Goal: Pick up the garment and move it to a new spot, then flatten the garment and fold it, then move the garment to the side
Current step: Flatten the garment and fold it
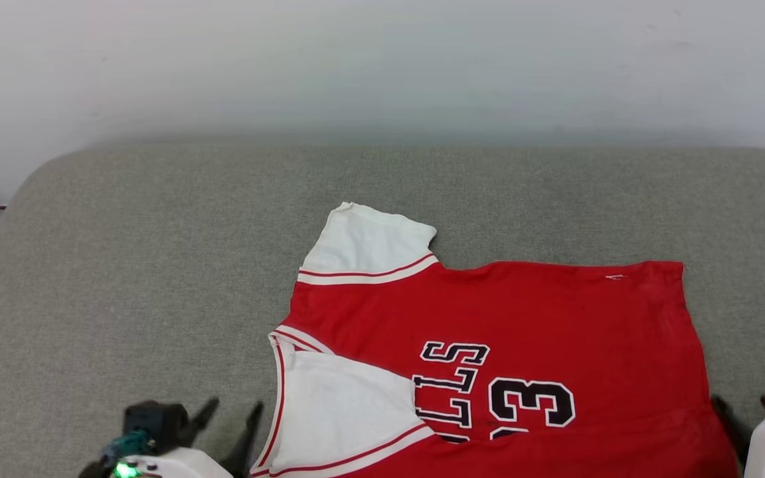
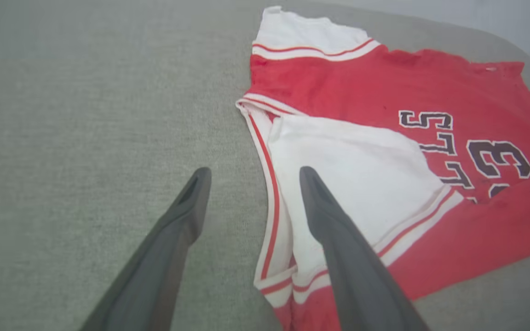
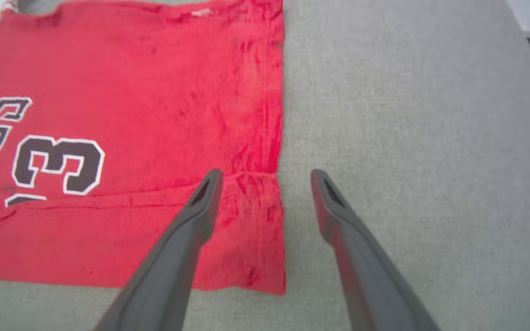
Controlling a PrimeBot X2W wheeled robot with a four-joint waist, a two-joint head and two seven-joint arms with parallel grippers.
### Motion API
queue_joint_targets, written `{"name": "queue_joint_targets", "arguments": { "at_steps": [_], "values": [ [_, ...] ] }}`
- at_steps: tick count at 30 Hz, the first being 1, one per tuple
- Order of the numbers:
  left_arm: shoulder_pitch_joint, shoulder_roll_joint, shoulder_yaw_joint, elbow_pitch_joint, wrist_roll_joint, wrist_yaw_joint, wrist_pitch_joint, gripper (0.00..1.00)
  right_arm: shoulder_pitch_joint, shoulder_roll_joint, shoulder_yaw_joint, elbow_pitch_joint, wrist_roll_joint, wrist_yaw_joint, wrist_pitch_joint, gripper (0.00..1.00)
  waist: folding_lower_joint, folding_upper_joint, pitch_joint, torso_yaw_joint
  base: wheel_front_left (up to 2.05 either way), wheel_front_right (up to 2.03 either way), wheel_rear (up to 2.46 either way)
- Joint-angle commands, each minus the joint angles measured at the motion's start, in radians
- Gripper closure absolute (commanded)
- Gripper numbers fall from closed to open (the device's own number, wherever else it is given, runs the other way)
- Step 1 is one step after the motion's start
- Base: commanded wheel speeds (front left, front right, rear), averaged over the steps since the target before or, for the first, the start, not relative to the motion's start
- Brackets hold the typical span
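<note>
Watching one garment (image 1: 522, 318) lying flat toward 5 o'clock on the grey cushion (image 1: 157, 265), long axis running 9 to 3, collar (image 1: 281, 378) pointing at 9, hem (image 1: 693, 332) at 3, one white sleeve (image 1: 366, 242) sticking out at 12. Counting two grippers: left gripper (image 1: 235, 415) at 7, right gripper (image 1: 741, 405) at 4, both with jaws spread wide, gripping nothing, straddling collar edge and hem edge respectively

Bare bench (image 1: 157, 265) lies open left of the shirt (image 1: 522, 312) and beyond it, up to the wall (image 1: 382, 66); a narrower bare strip runs along its right side.
</note>
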Motion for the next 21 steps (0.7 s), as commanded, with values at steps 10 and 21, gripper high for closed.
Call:
{"name": "queue_joint_targets", "arguments": {
  "at_steps": [10,21],
  "values": [
    [-0.052,-0.035,0.064,-0.041,0.111,-0.011,-0.247,0.00,-0.067,0.013,0.055,-0.089,0.009,-0.001,-0.385,0.00,0.0001,-0.0001,-0.026,0.002,0.00,0.00,0.00],
    [0.010,-0.222,0.266,-0.148,0.294,-0.098,-0.260,0.00,-0.039,0.085,0.103,-0.064,-0.061,-0.001,-0.667,0.00,0.0001,-0.0001,-0.001,-0.003,0.00,0.00,0.00]
  ]
}}
